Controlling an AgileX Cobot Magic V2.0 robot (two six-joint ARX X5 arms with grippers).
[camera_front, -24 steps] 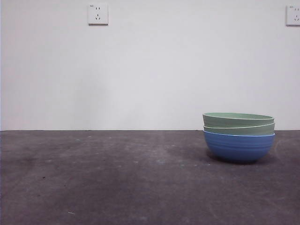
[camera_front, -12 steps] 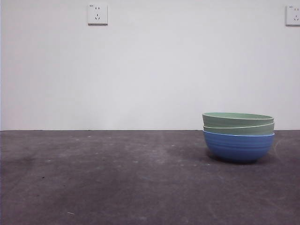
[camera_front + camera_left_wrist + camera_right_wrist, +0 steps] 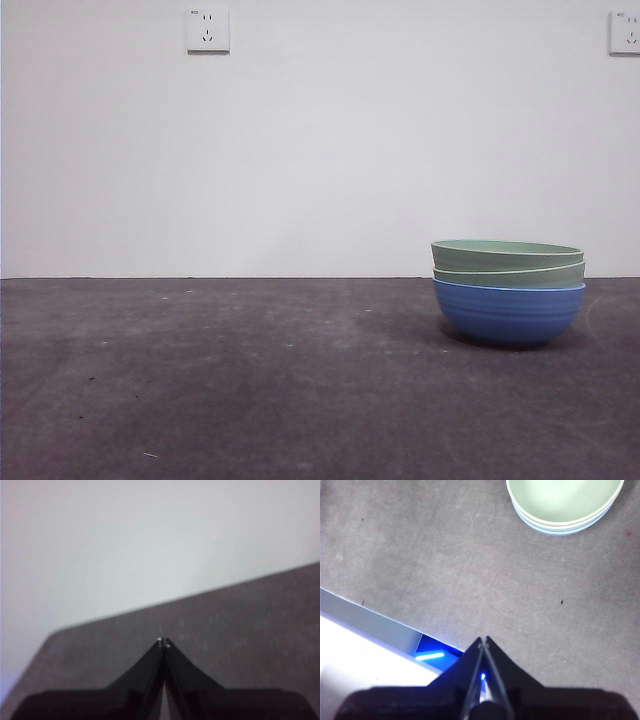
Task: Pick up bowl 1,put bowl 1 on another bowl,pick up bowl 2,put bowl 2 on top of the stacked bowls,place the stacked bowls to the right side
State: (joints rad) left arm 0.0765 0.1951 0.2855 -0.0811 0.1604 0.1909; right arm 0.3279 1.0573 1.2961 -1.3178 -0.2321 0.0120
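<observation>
The stacked bowls point(image 3: 509, 292) rest on the dark table at the right of the front view: a blue ribbed bowl point(image 3: 509, 314) at the bottom and two pale green bowls point(image 3: 508, 256) nested in it. From above, the right wrist view shows the stacked bowls point(image 3: 564, 502) well away from my right gripper point(image 3: 483, 639), which is shut and empty, high over the table's edge. My left gripper point(image 3: 163, 641) is shut too, with nothing in it, held level and pointing toward the far wall. Neither arm shows in the front view.
A white wall stands behind the table with two sockets point(image 3: 208, 29) high up. The table's edge point(image 3: 370, 620) runs under the right gripper, with a blue light point(image 3: 430, 655) beyond it.
</observation>
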